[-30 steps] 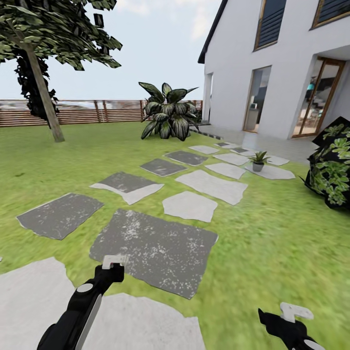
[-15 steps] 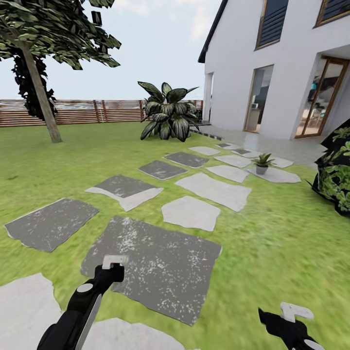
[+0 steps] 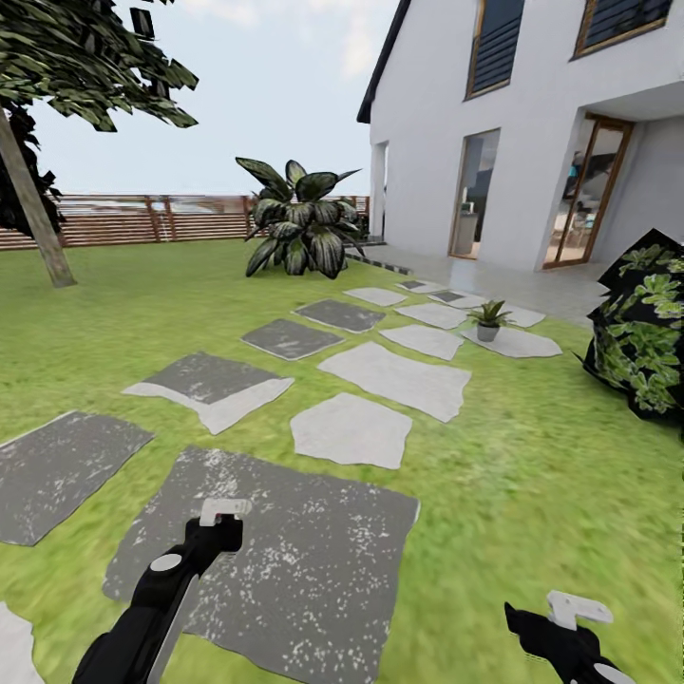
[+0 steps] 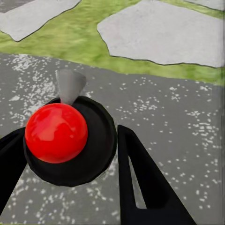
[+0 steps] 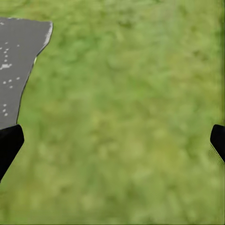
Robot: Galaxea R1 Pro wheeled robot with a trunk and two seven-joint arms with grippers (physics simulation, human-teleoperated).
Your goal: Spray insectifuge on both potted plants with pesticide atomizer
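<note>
Head view: rolling over lawn (image 3: 532, 456), stepping stones running fwd toward house (image 3: 532, 114). One pot plant (image 3: 488, 320) on a pale slab (image 3: 524, 344), far ahead and to the right, near the house path. Well apart from both claws, so base travel needed before any spraying. Big leafy plant (image 3: 294, 228) further back by fence (image 3: 142, 218), tree (image 3: 38, 218) at left, dark bush (image 3: 641, 342) at right edge. L claw (image 3: 224, 511) low over a dark slab (image 3: 285, 560), small red spot at its tip. R claw (image 3: 570, 608) low at right, over grass. Judging by bearing: plant on R arm's side, closer to R claw than L, but out of reach of either.

L wrist view: L claw (image 4: 65, 133) with fingers either side of a round black body (image 4: 101, 154) carrying a red ball (image 4: 56, 132) and a grey cone (image 4: 70, 84) pointing fwd along the fingers. Possibly the atomizer's nozzle end, can't confirm. Right finger touching the body's edge; gripped or just cradled, can't tell. Speckled slab underneath, grass strip and paler stones beyond.

R wrist view: R claw (image 5: 115, 136) spread wide, fingertips at opp. edges, nothing between. Blurred grass below, corner of slab to one side.

Coming move, as a guess: keep heading fwd-right, then bring cone axis round onto the plant.
</note>
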